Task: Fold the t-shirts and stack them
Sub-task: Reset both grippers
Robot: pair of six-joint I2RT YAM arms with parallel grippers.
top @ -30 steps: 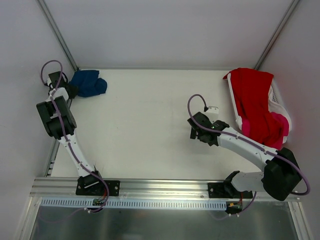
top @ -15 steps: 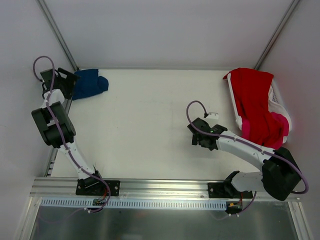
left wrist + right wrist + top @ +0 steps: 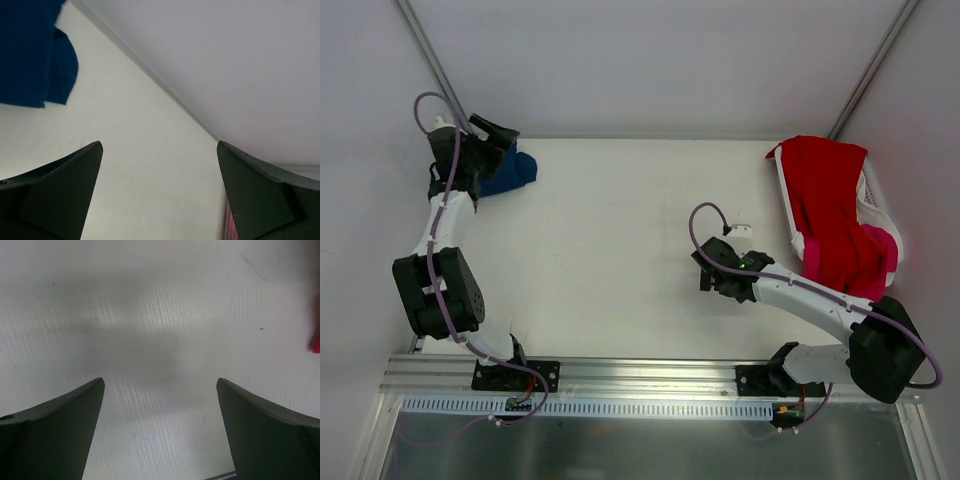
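Check the left gripper [image 3: 159, 145]: its jaws stand spread wide with nothing between them. It sits at the far left corner of the worktop [image 3: 620, 220], angled towards the far edge. The navy t-shirt [image 3: 512, 172] lies bunched in that same corner. In the left wrist view the cloth shows beyond and to one side of the left finger [image 3: 60, 190], not between the jaws.

Check the right gripper [image 3: 160, 382]: it is likewise released, its jaws apart over bare worktop right of centre, holding nothing.

Locate the red t-shirt [image 3: 830, 200] at the far right corner, draped across the white basket [image 3: 877, 205] and spilling over its left rim. The pink t-shirt [image 3: 885, 242] lies partly under the red one at the basket's near end. Both are well apart from the right gripper.
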